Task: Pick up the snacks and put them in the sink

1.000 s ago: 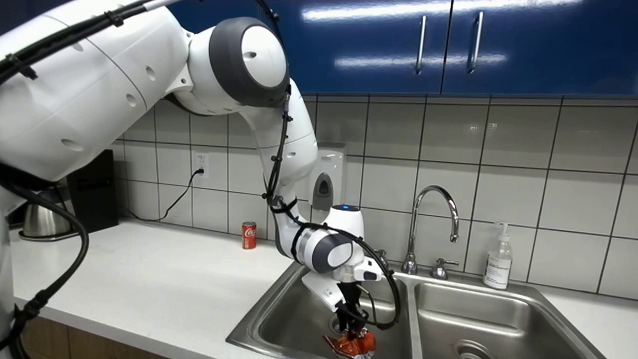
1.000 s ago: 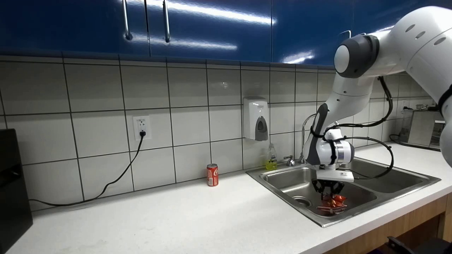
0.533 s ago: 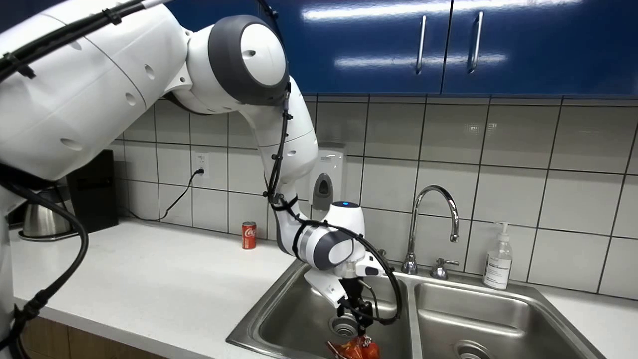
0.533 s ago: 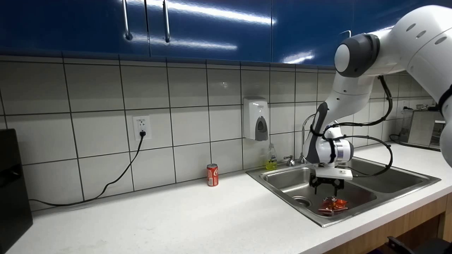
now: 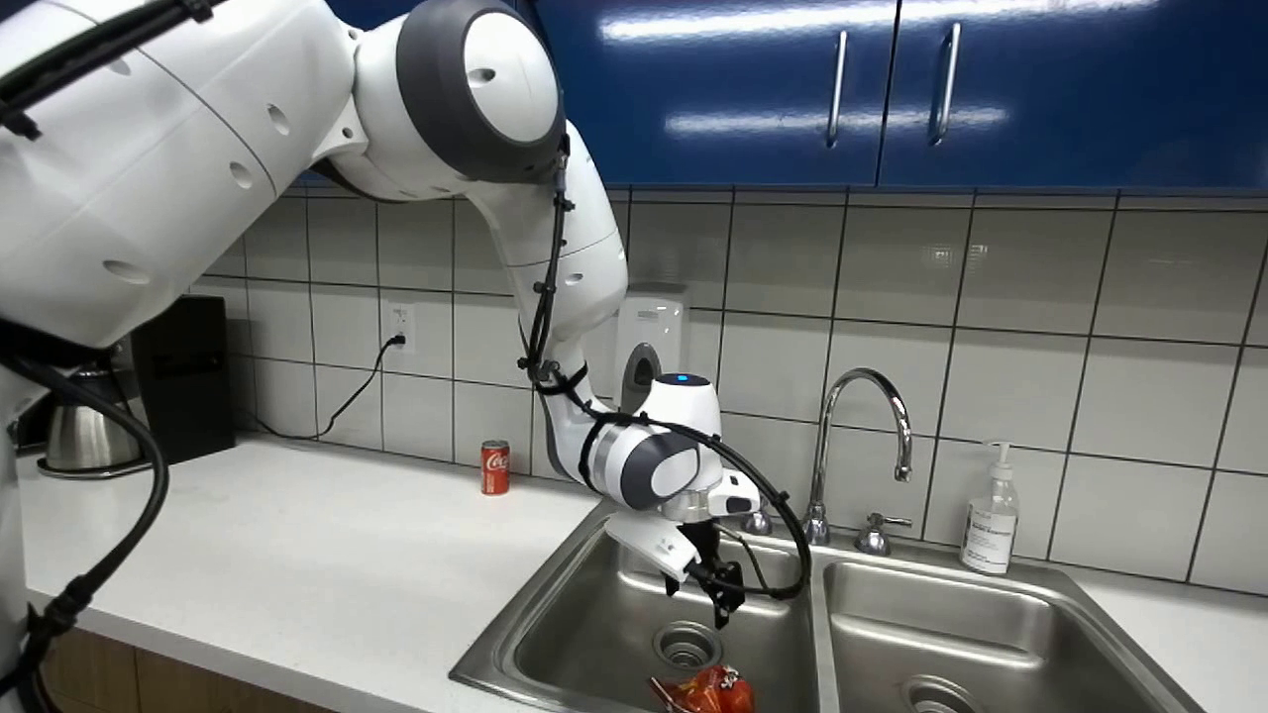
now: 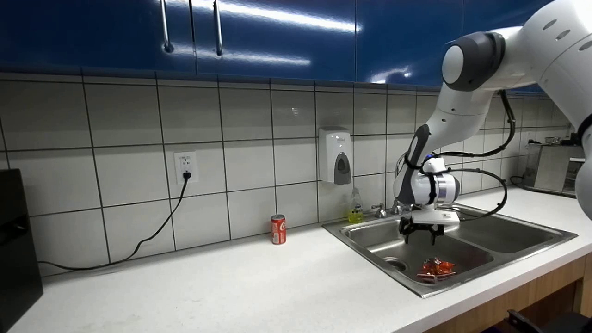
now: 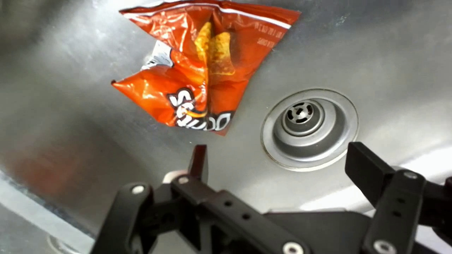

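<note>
Over the sink (image 5: 824, 639), the gripper (image 7: 277, 157) gapes wide, clear of snacks (image 7: 197, 74).

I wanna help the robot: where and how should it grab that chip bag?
Likely from above, since the sink surrounds the chip bag: pinch across its middle crease, where puckered wrapping gives the open pincer something to squeeze.

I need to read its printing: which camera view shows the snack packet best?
The wrist view: there the snack packet appears large, its folds, pictured chips and part of its lettering clear. Both exterior views show it small, unreadable, in the sink; in an exterior view, the frame's bottom edge cuts the packet.
</note>
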Available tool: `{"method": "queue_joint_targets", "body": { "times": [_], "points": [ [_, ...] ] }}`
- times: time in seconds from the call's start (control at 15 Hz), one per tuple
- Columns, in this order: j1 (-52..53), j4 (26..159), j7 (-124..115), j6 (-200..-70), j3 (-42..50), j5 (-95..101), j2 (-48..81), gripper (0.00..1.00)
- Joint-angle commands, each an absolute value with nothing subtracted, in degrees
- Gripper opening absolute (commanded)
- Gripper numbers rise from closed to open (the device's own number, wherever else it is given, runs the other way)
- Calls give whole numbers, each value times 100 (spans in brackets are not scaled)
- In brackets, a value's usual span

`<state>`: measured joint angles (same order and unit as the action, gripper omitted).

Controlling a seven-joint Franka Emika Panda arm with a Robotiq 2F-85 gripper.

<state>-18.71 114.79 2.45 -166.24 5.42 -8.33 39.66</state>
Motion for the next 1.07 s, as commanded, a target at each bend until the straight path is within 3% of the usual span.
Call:
{"method": "queue_joint_targets", "body": {
  "times": [0.0,0.4,1.0],
  "points": [
    [-2267,11945,1147,-16461,66,-642,3356,100],
    [-2350,12738,2153,-16141,-209,-448,2575,100],
    [-1874,14185,2543,-15273,113,-27,936,100]
  ]
}}
